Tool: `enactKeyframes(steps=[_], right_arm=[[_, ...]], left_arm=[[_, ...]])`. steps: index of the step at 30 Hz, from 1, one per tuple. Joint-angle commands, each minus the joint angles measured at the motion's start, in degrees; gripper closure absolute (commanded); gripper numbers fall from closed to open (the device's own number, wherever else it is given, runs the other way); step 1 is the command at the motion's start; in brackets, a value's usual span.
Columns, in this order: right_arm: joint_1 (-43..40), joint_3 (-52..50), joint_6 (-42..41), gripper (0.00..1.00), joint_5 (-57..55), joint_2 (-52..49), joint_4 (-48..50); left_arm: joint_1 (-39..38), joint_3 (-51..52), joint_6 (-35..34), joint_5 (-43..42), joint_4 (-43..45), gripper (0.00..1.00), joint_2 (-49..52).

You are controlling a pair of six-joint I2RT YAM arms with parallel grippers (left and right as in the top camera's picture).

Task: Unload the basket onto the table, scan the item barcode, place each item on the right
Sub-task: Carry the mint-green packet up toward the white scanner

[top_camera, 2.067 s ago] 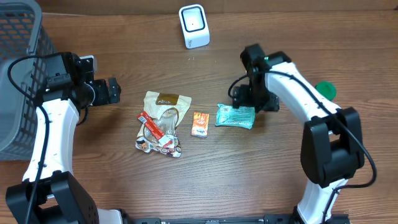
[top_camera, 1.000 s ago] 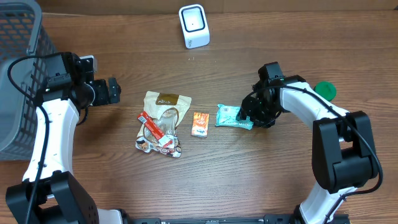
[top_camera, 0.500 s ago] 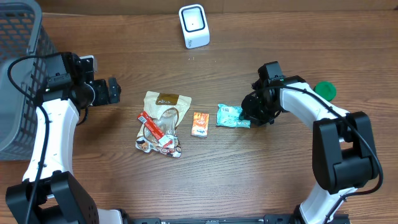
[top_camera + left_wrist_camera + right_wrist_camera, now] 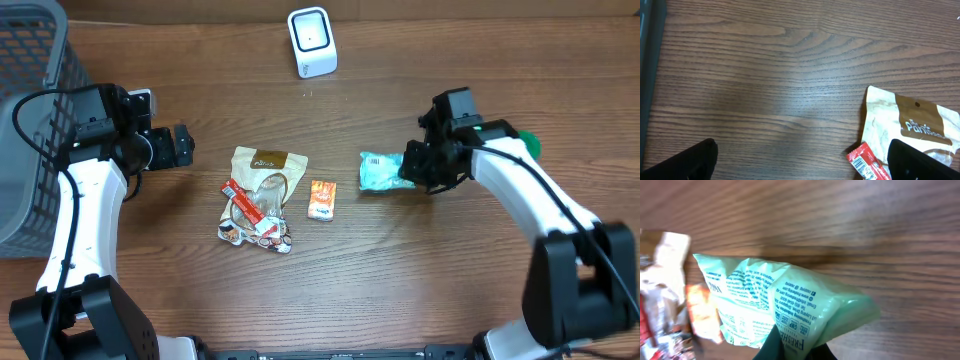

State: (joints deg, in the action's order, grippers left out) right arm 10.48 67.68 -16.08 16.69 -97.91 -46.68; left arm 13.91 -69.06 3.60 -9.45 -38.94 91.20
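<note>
Writing on the green packet [image 4: 785, 305]: dark print on mint film, seen upside down in the right wrist view; large letters begin "FRESH", and the small lines are too fine to read.
Writing on the pouch [image 4: 910, 130]: a brown band with "The" above a word starting "Pant"; the rest is too unclear to read.
Red wrapper [image 4: 867, 162]: a white panel with a barcode.
Right pincer [image 4: 415, 170]: closed tight on the right end of the green packet [image 4: 380, 172], dark fingers [image 4: 771, 346] pinching the film.
Left pincer [image 4: 182, 146]: spread wide, gripping nothing, near the basket [image 4: 30, 100].
Where the packet is: right of the orange packet [image 4: 321, 200], apart from it, well short of the scanner [image 4: 312, 42] at the far edge of the desk [image 4: 400, 280].
Change from a second ago: the packet lay flat just beside the orange packet with the right pincer open over it; now the pincer is clamped and the packet sits farther right and higher in frame. The left arm has not moved.
Only overhead shows: the scanner and green lid [image 4: 527, 143] behind the right arm.
Only the right wrist shows: the packet's print.
Only the left wrist shows clearly: the pouch's lettering.
</note>
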Motion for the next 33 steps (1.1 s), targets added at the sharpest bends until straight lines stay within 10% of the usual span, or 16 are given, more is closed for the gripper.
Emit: enactKeyframes(steps=[1, 33], right_arm=[[-0.2, 0.4, 1.8, 0.96, 0.2, 3.0, -0.7], [4.4, 14.1, 3.4, 0.96, 12.9, 3.0, 4.2]], left_arm=[[-0.1, -0.8, 0.7, -0.5, 0.2, 0.00, 0.3], [-0.1, -0.8, 0.7, -0.5, 0.2, 0.00, 0.3]])
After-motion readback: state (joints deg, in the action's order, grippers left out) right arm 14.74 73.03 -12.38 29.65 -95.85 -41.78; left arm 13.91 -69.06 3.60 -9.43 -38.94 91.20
